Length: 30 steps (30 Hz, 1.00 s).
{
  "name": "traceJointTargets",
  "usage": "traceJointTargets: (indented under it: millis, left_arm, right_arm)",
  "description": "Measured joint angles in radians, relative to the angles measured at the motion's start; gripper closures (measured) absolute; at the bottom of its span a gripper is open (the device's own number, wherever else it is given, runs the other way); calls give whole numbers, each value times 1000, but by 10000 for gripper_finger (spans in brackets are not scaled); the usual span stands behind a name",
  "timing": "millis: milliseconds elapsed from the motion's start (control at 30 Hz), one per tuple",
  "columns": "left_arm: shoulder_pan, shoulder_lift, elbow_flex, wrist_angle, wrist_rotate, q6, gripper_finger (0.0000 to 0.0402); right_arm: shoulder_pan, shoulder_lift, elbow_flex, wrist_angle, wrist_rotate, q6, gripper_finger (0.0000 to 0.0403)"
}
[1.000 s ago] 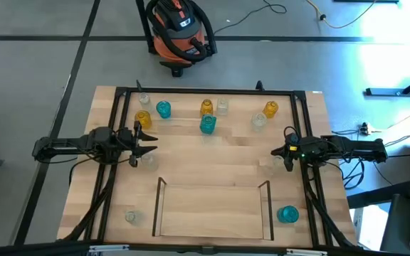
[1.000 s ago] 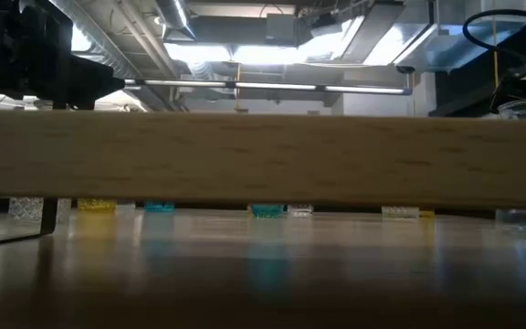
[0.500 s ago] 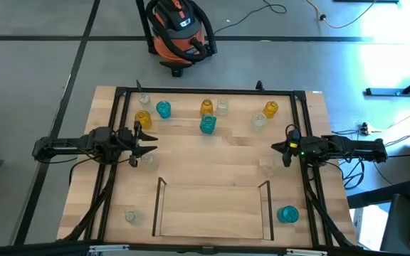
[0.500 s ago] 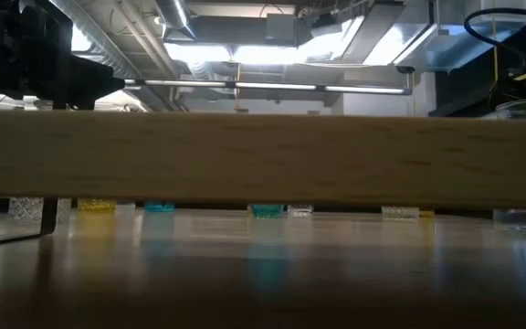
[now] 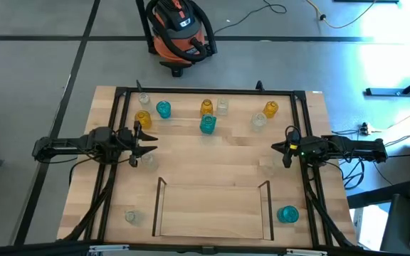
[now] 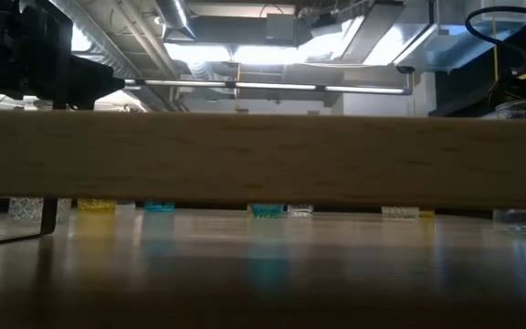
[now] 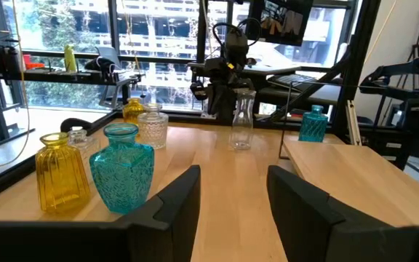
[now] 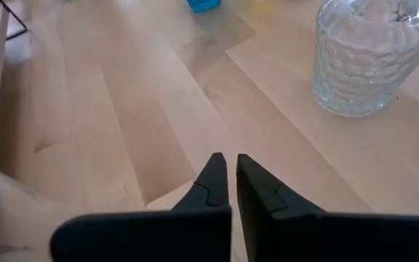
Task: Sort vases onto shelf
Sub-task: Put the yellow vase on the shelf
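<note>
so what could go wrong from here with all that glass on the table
1. The right gripper is shut, empty, with a clear vase close ahead of its fingers; moving in without opening could tip it.
2. The left gripper is open, with a clear vase right beside it; a sideways sweep might knock it over.
3. Along the far edge, the amber vase and teal vase stand almost touching, so grasping one may jostle the other.

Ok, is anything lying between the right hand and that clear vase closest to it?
Nothing. In the right wrist view only bare tabletop separates the shut right hand from the clear vase.
</note>
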Motion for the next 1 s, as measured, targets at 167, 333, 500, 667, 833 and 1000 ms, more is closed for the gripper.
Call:
traceJointTargets:
  millis: [167,333,500,667,833,1000]
  left_arm:
    - [0,1,0,21,-92,-4,250]
    - [0,2,0,78,-84,-198,250]
    - [0,2,0,243,-82,-546,250]
    - [0,2,0,442,-272,-768,250]
    - [0,2,0,601,-497,-832,250]
    - [0,2,0,646,-690,-831,250]
  right_arm:
    - [0,0,0,29,6,44,402]
    - [0,0,0,148,33,87,402]
    - [0,0,0,389,43,136,402]
    - [0,0,0,727,274,332,402]
    - [0,0,0,1021,427,362,402]
    - [0,0,0,1322,363,103,402]
